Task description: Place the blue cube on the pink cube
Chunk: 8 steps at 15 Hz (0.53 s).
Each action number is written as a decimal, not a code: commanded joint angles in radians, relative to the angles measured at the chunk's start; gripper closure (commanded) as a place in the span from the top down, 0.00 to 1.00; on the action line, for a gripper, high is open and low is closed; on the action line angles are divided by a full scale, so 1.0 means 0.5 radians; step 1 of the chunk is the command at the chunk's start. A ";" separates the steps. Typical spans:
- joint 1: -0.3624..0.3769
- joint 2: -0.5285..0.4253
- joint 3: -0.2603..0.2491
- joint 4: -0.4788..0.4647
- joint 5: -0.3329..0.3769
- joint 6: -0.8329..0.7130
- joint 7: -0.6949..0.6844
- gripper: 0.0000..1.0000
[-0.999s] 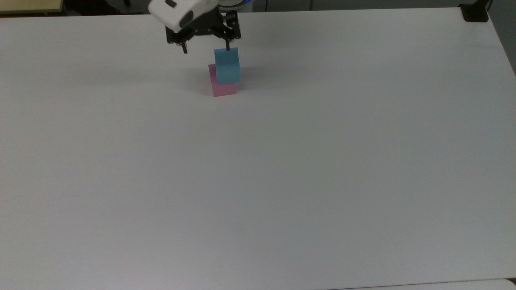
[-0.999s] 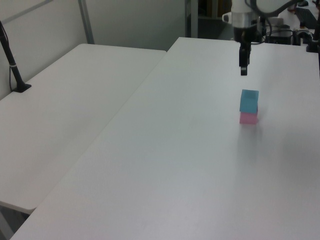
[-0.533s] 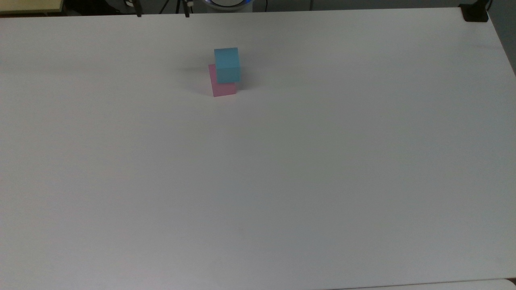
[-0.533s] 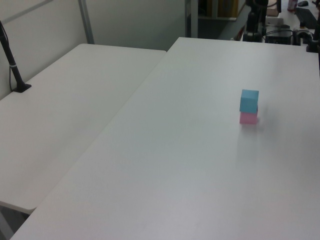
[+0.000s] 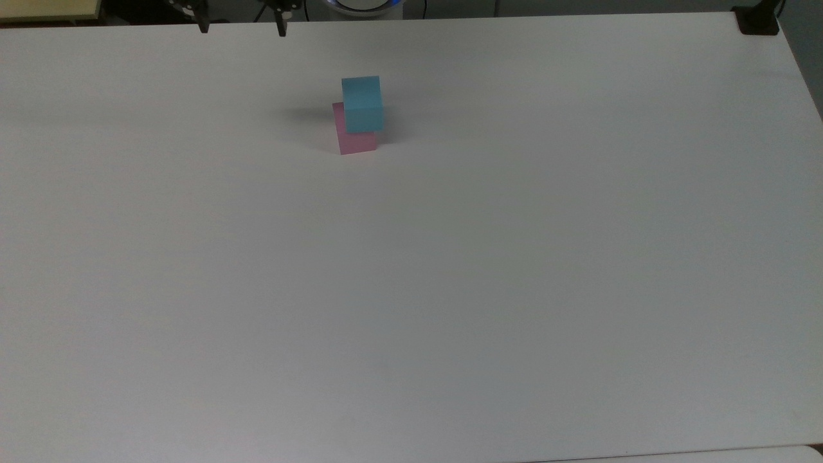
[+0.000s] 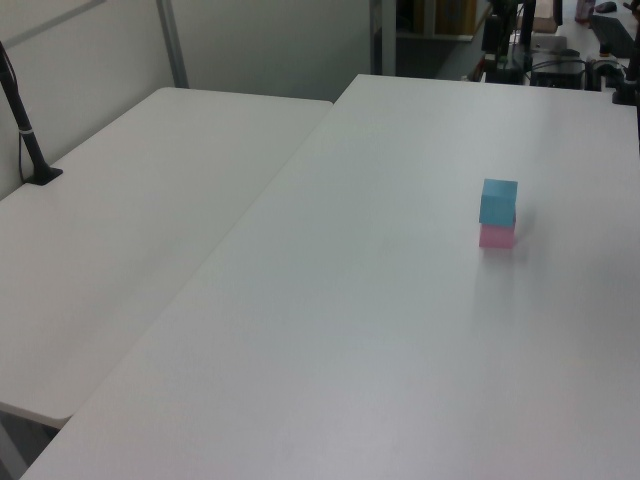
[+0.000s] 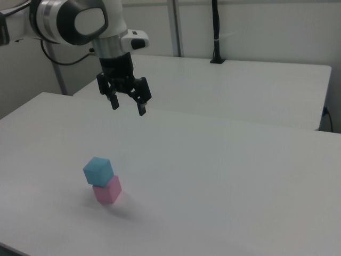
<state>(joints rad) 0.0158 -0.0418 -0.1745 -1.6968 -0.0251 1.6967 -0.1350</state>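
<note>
Currently, stock on the white table point(image 5: 450, 289), with the pink cube point(image 5: 355, 141) as the reference point.

Blue cube point(image 5: 362, 103): one. It sits directly on top of the pink cube, touching it, twisted a little and shifted so that a strip of pink shows along one side in the top view. It is free of my grip.

Pink cube: one. It stands flat on the table and carries the blue cube.

Gripper point(image 7: 127, 104): one, mine. Its fingers are spread wide with nothing between them; it hangs well above the pink cube and off to the side, toward the right view's upper edge.

Handling, judged by look: both cubes are plain, matte, sharp-edged and of equal size, probably light and rigid, with a surface that should not slip. Their flat parallel faces suit a pinch on two opposite side faces, about mid-height. The overhang makes the blue cube easy to tip, so any nudge should be gentle.

Task status, as I judge it: the blue cube is on the pink cube, and the placement looks done.

Second table point(image 7: 256, 85): one, behind the pink cube in the right view.
</note>
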 commanded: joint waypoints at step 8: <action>-0.004 0.234 0.018 0.304 0.010 -0.083 0.021 1.00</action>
<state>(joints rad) 0.0041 0.0358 -0.1662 -1.6021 -0.0244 1.6928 -0.1347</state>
